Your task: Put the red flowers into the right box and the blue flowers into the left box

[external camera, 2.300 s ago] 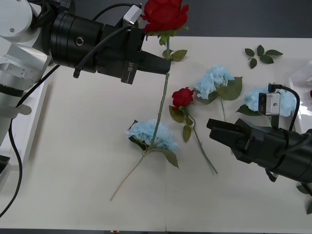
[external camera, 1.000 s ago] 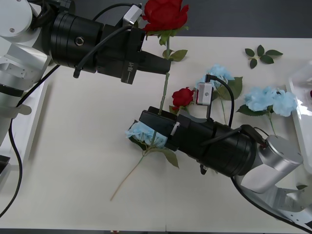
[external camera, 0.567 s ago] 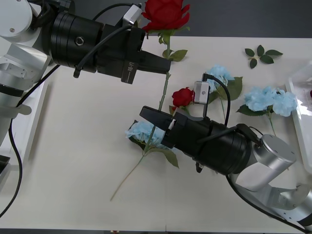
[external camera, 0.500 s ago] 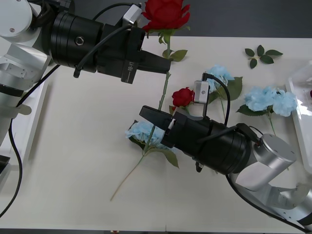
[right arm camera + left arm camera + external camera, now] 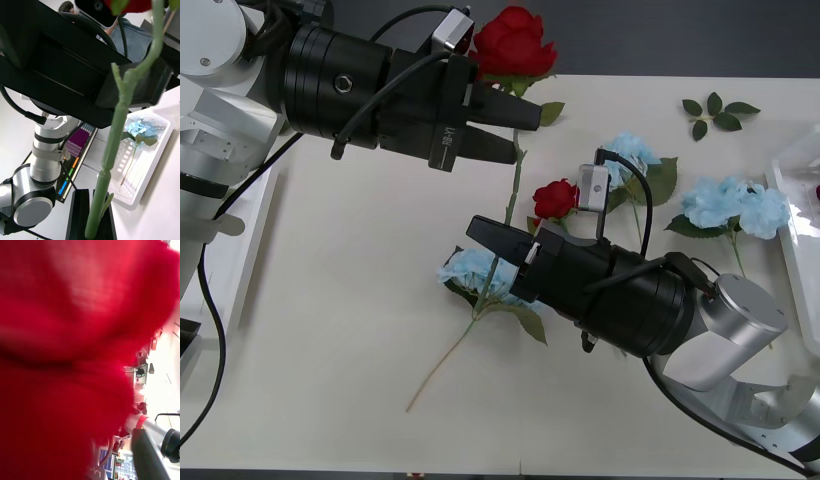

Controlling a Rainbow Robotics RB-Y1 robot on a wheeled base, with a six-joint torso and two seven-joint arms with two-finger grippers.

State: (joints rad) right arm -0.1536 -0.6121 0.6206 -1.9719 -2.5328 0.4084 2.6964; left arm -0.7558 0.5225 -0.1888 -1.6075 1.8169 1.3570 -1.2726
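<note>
Against left wrist camera, blurred red flower (image 5: pixel 75 352).

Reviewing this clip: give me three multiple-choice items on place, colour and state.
1. The raised rose's head is:
A) beside the left gripper, at the table's far edge
B) in the right box
C) flat on the table

2. The flower lying in the left box is:
A) red
B) blue
C) yellow

3. The left gripper's jaws are:
A) shut on the stem
B) shut on a leaf
C) open

Answers:
1 A: the rose sits by the left gripper.
2 B: a blue flower lies in the left box.
3 C: the jaws are spread, while the right gripper clamps the stem.
</note>
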